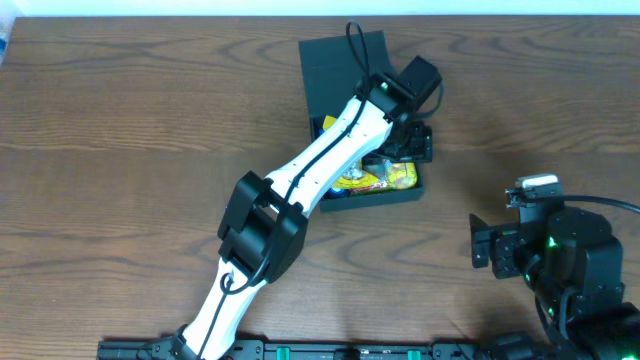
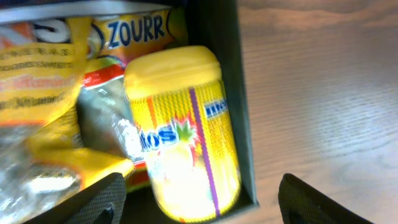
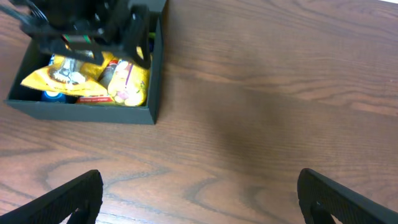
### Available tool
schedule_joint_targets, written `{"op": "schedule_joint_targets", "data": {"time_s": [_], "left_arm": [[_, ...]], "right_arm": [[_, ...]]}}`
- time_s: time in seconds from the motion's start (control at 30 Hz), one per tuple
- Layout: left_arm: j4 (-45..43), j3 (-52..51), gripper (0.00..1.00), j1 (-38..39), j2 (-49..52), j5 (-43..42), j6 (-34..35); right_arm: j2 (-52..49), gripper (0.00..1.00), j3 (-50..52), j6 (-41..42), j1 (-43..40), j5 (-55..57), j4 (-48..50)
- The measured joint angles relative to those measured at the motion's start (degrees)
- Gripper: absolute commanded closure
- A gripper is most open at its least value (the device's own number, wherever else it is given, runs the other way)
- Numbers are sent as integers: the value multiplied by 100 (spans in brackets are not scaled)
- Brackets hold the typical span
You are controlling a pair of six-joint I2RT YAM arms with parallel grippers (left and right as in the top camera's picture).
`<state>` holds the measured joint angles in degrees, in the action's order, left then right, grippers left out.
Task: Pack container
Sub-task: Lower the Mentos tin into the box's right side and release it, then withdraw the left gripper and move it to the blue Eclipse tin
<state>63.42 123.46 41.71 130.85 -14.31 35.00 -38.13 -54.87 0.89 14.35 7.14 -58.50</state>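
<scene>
The dark teal-green container (image 1: 408, 192) stands at the back middle of the table with its flap lid (image 1: 335, 70) open behind it. Yellow snack packets (image 1: 362, 181) lie inside. My left gripper (image 1: 412, 140) hovers over the container's right side, open and empty. In the left wrist view, the open fingers (image 2: 202, 205) straddle a yellow Mentos bottle (image 2: 186, 124) lying against the container's right wall (image 2: 230, 93), beside a Zourr packet (image 2: 134, 28). My right gripper (image 3: 199, 199) is open and empty over bare table at the front right, with the container (image 3: 87, 115) far ahead to its left.
The wooden table (image 1: 120, 150) spreads wide to the left and right of the container. The left arm (image 1: 300, 175) stretches diagonally from the front edge to the container. The right arm's base (image 1: 560, 260) sits at the front right.
</scene>
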Motion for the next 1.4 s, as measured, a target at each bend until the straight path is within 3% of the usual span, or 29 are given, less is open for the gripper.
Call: {"op": "schedule_joint_targets", "data": {"time_s": [0.27, 0.47, 0.7, 0.93, 1.1, 1.3, 1.4], "left_arm": [[1502, 1165, 16, 9, 0, 741, -315], [2885, 1742, 21, -33, -33, 1661, -326], [2894, 1773, 21, -107, -367, 2356, -260], [2892, 1738, 20, 37, -1547, 2817, -267], [2892, 901, 15, 28, -2608, 3134, -92], [2887, -1137, 2, 28, -3556, 3482, 560], [2874, -2194, 5, 28, -4103, 3565, 966]], "right_arm": [[0, 1, 0, -2, 0, -22, -2], [0, 1, 0, 0, 0, -26, -2], [-2, 1, 2, -2, 0, -70, -7], [0, 1, 2, -2, 0, -111, -9], [0, 1, 2, -2, 0, -122, -9], [0, 1, 2, -2, 0, -138, -7], [0, 1, 2, -2, 0, -179, -7]]}}
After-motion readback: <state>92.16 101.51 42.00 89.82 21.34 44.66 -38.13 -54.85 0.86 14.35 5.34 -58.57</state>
